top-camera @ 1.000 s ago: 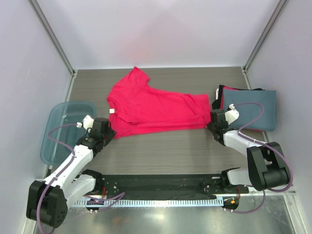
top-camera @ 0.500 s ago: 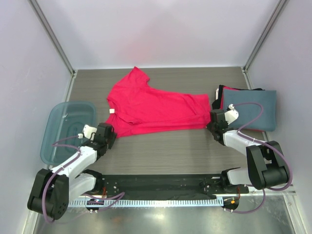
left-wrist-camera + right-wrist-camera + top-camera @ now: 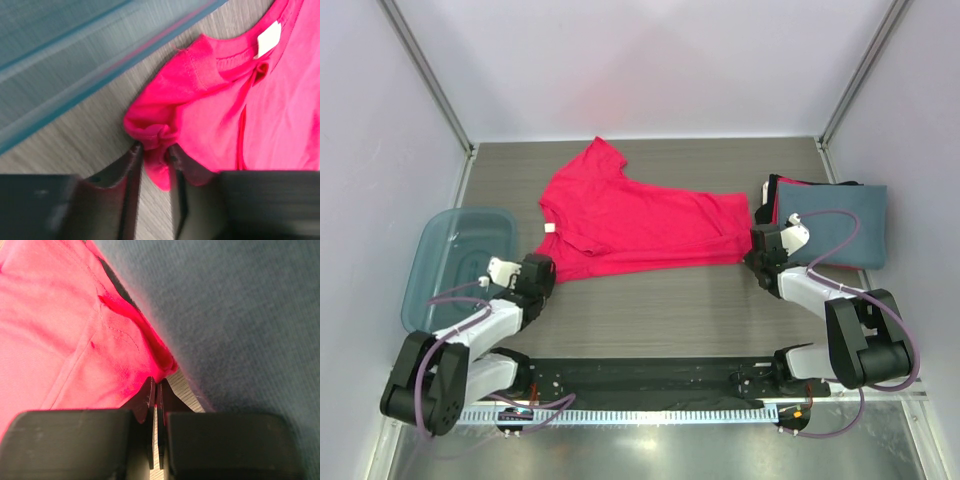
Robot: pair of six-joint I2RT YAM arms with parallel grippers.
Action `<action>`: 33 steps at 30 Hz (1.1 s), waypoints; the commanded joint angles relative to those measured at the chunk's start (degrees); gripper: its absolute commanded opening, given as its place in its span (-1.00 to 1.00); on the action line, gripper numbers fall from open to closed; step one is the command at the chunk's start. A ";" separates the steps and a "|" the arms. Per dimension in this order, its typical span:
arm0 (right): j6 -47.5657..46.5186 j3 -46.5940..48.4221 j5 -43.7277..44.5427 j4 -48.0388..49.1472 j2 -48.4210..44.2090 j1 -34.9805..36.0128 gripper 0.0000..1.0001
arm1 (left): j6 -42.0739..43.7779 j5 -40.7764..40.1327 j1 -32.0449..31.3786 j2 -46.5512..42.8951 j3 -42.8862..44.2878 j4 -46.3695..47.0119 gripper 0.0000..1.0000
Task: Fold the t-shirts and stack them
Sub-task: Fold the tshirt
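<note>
A pink-red t-shirt (image 3: pixel 640 222) lies spread flat mid-table, its white neck label (image 3: pixel 269 37) showing. My left gripper (image 3: pixel 540 274) sits at the shirt's near-left sleeve. In the left wrist view the left gripper (image 3: pixel 154 150) is shut on that bunched sleeve (image 3: pixel 150 131), with fabric filling the narrow gap. My right gripper (image 3: pixel 753 250) is at the shirt's near-right hem corner. In the right wrist view the right gripper (image 3: pixel 156 382) has its jaws pressed together, with the hem corner (image 3: pixel 162 365) at their tips. A folded slate blue-grey t-shirt (image 3: pixel 835 225) tops the stack at right, with red and black edges (image 3: pixel 770 188) below.
A translucent blue plastic bin (image 3: pixel 425 270) stands at the left edge, right beside the left arm, and its wall (image 3: pixel 75 60) fills the upper left of the left wrist view. The stack lies close behind the right gripper. Cage posts and walls bound the table.
The left arm has drawn back and lowered, and its jaws have narrowed onto the sleeve. The right arm and the shirt have not moved.
</note>
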 commanded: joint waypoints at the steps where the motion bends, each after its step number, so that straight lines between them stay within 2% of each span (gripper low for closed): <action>1: -0.44 0.82 0.38 2.05 -0.24 -0.26 -0.98 | 1.63 -1.00 0.84 3.30 -1.69 9.08 -0.58; 2: -0.44 0.82 0.12 2.13 -0.16 -0.35 -0.98 | 1.99 -0.56 1.02 4.88 -1.61 9.99 -0.80; 4: -0.52 0.99 -0.59 2.05 -0.33 -0.35 -0.98 | 2.60 -0.55 1.19 5.60 0.32 7.72 -1.00; 7: 0.00 2.83 -0.24 -1.28 -1.03 -0.26 -0.98 | 4.01 -2.74 1.37 4.81 4.88 -0.17 -1.00; 9: 0.79 6.07 0.38 -7.87 -1.65 -0.26 -0.97 | 4.54 -4.33 1.37 3.41 7.43 -7.01 -1.00; 14: 1.06 12.85 -0.32 -18.41 -4.81 -0.26 -0.98 | 10.59 -5.48 3.39 1.12 16.48 -14.34 -1.00; 17: 0.80 19.78 -0.94 -23.85 -4.29 -0.35 -0.98 | 13.24 -4.17 5.41 2.52 24.38 -19.26 -1.00; 19: -0.51 27.69 -0.85 -27.03 -3.15 -0.35 -0.98 | 15.52 -3.55 7.78 3.75 29.74 -24.18 -1.00; 20: -0.96 30.67 -1.03 -29.92 -2.10 -0.52 -0.98 | 16.22 -2.15 8.92 4.54 35.16 -25.94 -1.00; 21: -1.31 36.53 -0.94 -31.51 -1.66 -0.87 -0.98 | 18.23 -0.74 11.63 4.80 38.26 -28.56 -1.00; 24: -2.81 44.21 -1.56 -35.04 -2.35 -1.58 -0.98 | 19.83 2.17 16.03 3.50 46.10 -32.27 -1.00; 32: -3.51 48.19 -6.38 -41.71 -8.85 -2.54 -0.98 | 28.00 6.30 17.10 -2.13 57.61 -38.95 -1.00; 33: -3.60 49.85 -6.65 -42.16 -9.90 -2.54 -0.98 | 28.44 6.30 17.10 -2.92 61.46 -40.53 -0.99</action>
